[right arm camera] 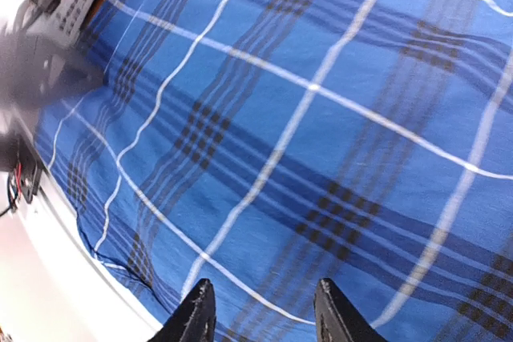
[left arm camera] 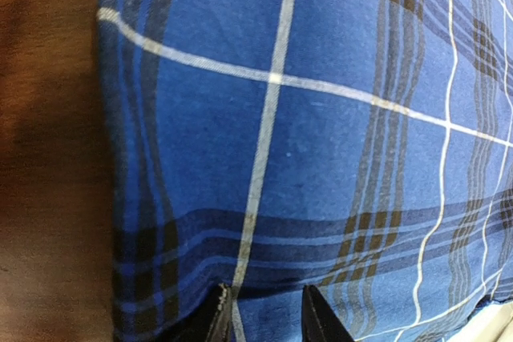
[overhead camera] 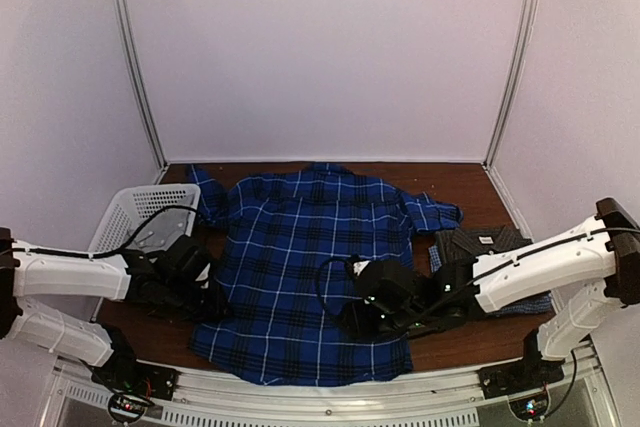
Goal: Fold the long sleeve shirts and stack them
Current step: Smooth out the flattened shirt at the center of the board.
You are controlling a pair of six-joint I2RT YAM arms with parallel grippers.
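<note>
White panels close in the dark brown bench on three sides. You have the royal-blue plaid shirt spread flat across its middle, collar at the far side, and both sets of jaws are down on it.

Your left jaws sit at the shirt's left edge. In the left wrist view their fingertips stand apart with blue cloth running between and ahead of them, and bare wood lies off to their left. You cannot tell from these views whether they pinch that cloth or merely rest on it.

Your right jaws sit over the lower right part of the shirt. Their fingertips are parted, nothing is caught between them, and the plaid lies flat ahead of them.

Just to the right of the right jaws, a folded dark grey checked shirt lies on the bench, with a pale blue checked shirt showing beneath it. Behind the left jaws, a white mesh basket sits at the bench's left edge.
</note>
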